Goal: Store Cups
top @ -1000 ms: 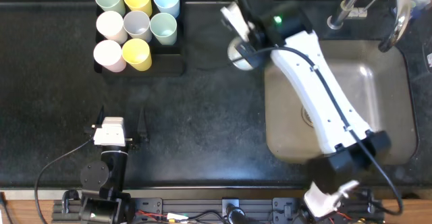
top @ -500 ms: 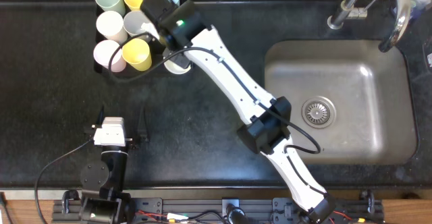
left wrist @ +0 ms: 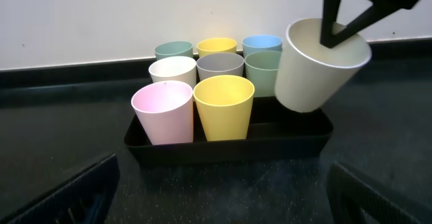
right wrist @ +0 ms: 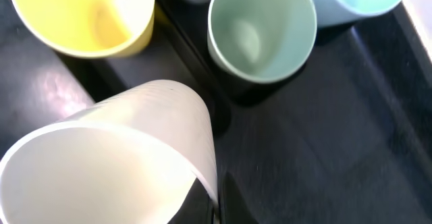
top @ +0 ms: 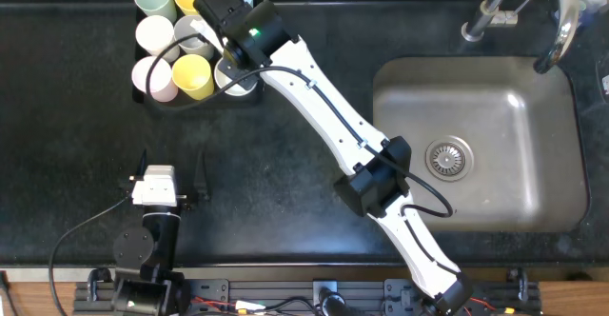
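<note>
Black counter (top: 238, 183); right jaws pinch white cup (left wrist: 317, 65) tilted over tray (left wrist: 229, 153); left jaws spread.

A black speckled worktop (top: 285, 202) is recorded, with a stainless steel sink (top: 533, 97) set into it. A round drain (top: 447, 157) is seen in the sink's floor, left of its middle. A metal tap (top: 495, 9) is mounted just behind the sink's far rim. A plain pale wall (left wrist: 81, 21) is noted beyond the worktop, on the tap side of the sink. A wooden strip (top: 29, 302) is observed well to the sink's near left. Soft reflections are noted on the steel.
</note>
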Controlling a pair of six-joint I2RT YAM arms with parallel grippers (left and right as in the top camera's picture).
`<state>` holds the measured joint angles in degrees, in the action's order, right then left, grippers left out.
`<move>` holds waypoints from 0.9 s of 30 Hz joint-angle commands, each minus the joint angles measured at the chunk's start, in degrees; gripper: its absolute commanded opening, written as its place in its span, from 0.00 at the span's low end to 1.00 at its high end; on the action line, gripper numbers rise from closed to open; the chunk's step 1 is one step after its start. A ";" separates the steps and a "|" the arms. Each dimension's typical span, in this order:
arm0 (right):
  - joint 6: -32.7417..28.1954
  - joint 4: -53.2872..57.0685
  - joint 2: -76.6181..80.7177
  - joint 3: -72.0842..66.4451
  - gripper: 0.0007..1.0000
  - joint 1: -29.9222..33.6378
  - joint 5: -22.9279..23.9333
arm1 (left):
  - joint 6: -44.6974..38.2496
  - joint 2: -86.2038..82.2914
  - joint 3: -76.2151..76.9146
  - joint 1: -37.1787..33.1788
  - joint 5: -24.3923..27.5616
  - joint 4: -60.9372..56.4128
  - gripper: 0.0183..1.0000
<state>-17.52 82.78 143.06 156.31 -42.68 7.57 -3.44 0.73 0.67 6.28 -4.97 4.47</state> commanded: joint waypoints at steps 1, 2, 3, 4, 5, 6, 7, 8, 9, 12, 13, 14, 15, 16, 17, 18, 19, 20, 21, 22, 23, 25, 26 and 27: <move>0.79 -2.08 -0.83 -3.76 0.04 0.37 -1.16 | -1.07 -0.61 -0.22 -0.20 -0.46 -0.09 1.00; 0.76 -2.86 -0.83 -4.52 0.04 0.37 -1.16 | -1.07 -0.61 -0.22 -0.20 -0.46 -0.09 1.00; 0.76 -3.52 -0.83 -5.16 0.04 0.39 -1.16 | -1.07 -0.61 -0.22 -0.20 -0.46 -0.09 1.00; 0.76 -3.96 -0.81 -5.55 0.04 0.46 -1.14 | -1.07 -0.61 -0.22 -0.20 -0.46 -0.09 1.00; 0.76 -4.17 -0.81 -5.86 0.04 0.57 -1.16 | -1.07 -0.61 -0.22 -0.20 -0.46 -0.09 1.00; 0.79 -4.26 -0.81 -6.08 0.04 0.70 -1.18 | -1.07 -0.61 -0.22 -0.20 -0.46 -0.09 1.00; 0.76 -4.31 -0.81 -6.16 0.04 0.76 -1.16 | -1.07 -0.61 -0.22 -0.20 -0.46 -0.09 1.00; 0.76 -4.33 -0.63 -6.19 0.04 0.96 -1.18 | -1.07 -0.61 -0.22 -0.20 -0.46 -0.09 1.00; 0.76 -4.37 -0.57 -6.19 0.04 1.07 -1.16 | -1.07 -0.61 -0.22 -0.20 -0.46 -0.09 1.00; 0.79 -4.15 0.13 -6.19 0.04 1.40 -1.16 | -1.07 -0.61 -0.22 -0.20 -0.46 -0.09 1.00; 0.79 -4.02 0.57 -6.19 0.04 1.44 -1.16 | -1.07 -0.61 -0.22 -0.20 -0.46 -0.09 1.00; 0.76 -3.93 0.74 -6.19 0.04 1.44 -1.16 | -1.07 -0.61 -0.22 -0.20 -0.44 -0.09 1.00; 0.74 -3.74 1.03 -6.19 0.04 1.44 -1.16 | -1.07 -0.61 -0.22 -0.20 -0.46 -0.09 1.00; 0.76 -3.50 1.40 -6.19 0.04 1.44 -1.20 | -1.07 -0.61 -0.22 -0.20 -0.46 -0.09 1.00; 0.72 -3.32 1.66 -6.19 0.04 1.44 -1.18 | -1.07 -0.61 -0.22 -0.20 -0.46 -0.09 1.00; 0.57 -3.21 1.97 -6.19 0.04 1.44 -1.16 | -1.07 -0.61 -0.22 -0.20 -0.44 -0.09 1.00; 0.33 -3.13 2.16 -6.19 0.04 1.44 -1.20 | -1.07 -0.61 -0.22 -0.20 -0.46 -0.09 1.00; 0.33 -3.10 2.40 -6.19 0.04 1.44 -1.18 | -1.07 -0.61 -0.22 -0.20 -0.46 -0.09 1.00; 0.33 -3.10 2.60 -6.19 0.04 1.44 -1.18 | -1.07 -0.61 -0.22 -0.20 -0.46 -0.09 1.00; 0.33 -3.10 2.80 -6.19 0.04 1.44 -1.18 | -1.07 -0.61 -0.22 -0.20 -0.46 -0.09 1.00; 0.35 -3.08 2.91 -6.19 0.04 1.44 -1.18 | -1.05 -0.61 -0.22 -0.20 -0.46 -0.09 1.00; 0.35 -3.08 2.99 -6.19 0.04 1.44 -1.20 | -1.07 -0.61 -0.22 -0.20 -0.46 -0.09 1.00; 0.35 -3.08 3.02 -6.19 0.04 1.44 -1.20 | -1.07 -0.61 -0.22 -0.20 -0.46 -0.09 1.00; 0.35 -3.10 3.06 -6.19 0.05 1.44 -1.20 | -1.07 -0.61 -0.22 -0.20 -0.46 -0.09 1.00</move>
<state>-17.39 79.66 145.93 150.26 -41.28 6.37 -3.42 0.73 0.67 6.28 -4.97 4.47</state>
